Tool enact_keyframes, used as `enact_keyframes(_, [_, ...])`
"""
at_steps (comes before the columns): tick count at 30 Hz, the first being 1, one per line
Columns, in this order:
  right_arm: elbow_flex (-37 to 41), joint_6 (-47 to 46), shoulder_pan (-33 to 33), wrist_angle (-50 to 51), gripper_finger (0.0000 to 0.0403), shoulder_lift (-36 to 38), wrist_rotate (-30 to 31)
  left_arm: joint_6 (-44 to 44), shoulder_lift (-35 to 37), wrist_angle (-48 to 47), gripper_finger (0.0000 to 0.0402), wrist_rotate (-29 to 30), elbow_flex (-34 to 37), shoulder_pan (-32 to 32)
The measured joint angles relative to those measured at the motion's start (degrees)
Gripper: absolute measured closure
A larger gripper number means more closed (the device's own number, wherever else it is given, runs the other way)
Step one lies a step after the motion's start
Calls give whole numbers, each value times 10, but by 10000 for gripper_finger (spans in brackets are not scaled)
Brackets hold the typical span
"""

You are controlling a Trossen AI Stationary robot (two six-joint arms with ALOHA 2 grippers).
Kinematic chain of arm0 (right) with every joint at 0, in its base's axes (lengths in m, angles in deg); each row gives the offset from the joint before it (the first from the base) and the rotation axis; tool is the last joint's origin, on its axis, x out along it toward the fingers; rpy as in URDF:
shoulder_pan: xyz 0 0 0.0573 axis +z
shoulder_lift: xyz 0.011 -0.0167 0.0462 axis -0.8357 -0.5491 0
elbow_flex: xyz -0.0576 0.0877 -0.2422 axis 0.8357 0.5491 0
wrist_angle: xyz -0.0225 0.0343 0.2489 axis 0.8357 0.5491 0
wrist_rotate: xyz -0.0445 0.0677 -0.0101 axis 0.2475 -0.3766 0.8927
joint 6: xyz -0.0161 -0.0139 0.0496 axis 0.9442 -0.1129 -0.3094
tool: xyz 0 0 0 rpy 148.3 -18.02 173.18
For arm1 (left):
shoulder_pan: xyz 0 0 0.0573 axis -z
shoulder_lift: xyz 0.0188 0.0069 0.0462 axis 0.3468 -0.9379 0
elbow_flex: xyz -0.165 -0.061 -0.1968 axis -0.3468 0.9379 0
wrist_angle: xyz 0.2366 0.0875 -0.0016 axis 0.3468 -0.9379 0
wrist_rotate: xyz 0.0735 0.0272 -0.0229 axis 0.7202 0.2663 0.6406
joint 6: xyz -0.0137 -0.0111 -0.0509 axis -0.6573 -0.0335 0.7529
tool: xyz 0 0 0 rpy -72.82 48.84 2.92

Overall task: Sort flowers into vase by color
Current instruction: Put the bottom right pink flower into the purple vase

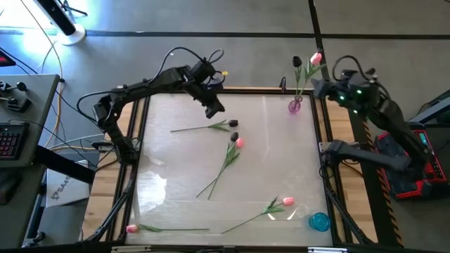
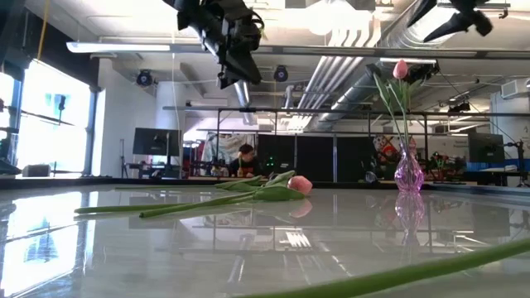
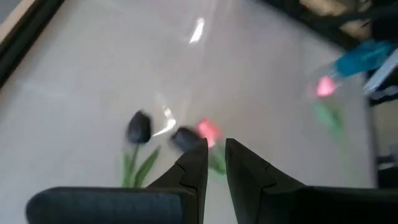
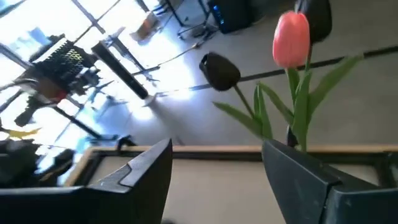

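Observation:
A small purple glass vase (image 1: pixel 294 105) stands at the table's far right corner with a pink tulip (image 1: pixel 316 58) and two dark tulips (image 1: pixel 297 62) upright in it. My right gripper (image 4: pixel 217 163) is open just beside them, raised, touching nothing. On the table lie a dark flower (image 1: pixel 233 124), a dark and pink pair (image 1: pixel 238 140) with stems side by side, a pink one (image 1: pixel 288 202) near right and another pink one (image 1: pixel 131 228) near left. My left gripper (image 3: pixel 216 155) hovers above the middle flowers, only a narrow gap between its fingers, holding nothing.
A blue vase (image 1: pixel 319 222) stands at the near right corner. A raised wooden frame (image 1: pixel 144 140) rims the glossy table. A person (image 2: pixel 246 157) sits in the room far behind the table.

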Motion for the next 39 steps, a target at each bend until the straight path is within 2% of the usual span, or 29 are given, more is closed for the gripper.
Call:
enact_keyframes(4, [0, -23, 0, 51, 166, 13, -53, -23, -7, -14, 357, 54, 0, 13])
enact_keyframes(10, [0, -54, 15, 116, 166, -15, -128, -4, -52, -11, 357, 62, 0, 24])
enact_keyframes(19, [0, -61, 113, 122, 166, -90, -143, 149, -125, -15, 357, 72, 1, 86])
enact_keyframes(24, [0, 3, 174, 125, 166, -139, -173, 161, -134, -28, 357, 90, 1, 131])
enact_keyframes(27, [0, 53, 190, 119, 166, -168, -165, 154, -134, -21, 357, 93, 1, 155])
enact_keyframes(33, [0, 145, 169, 54, 167, -223, -154, 163, -134, 40, 357, 91, 1, 198])
enact_keyframes(39, [0, 192, 164, -57, 167, -234, -52, 243, -134, 136, 358, 92, 1, 231])
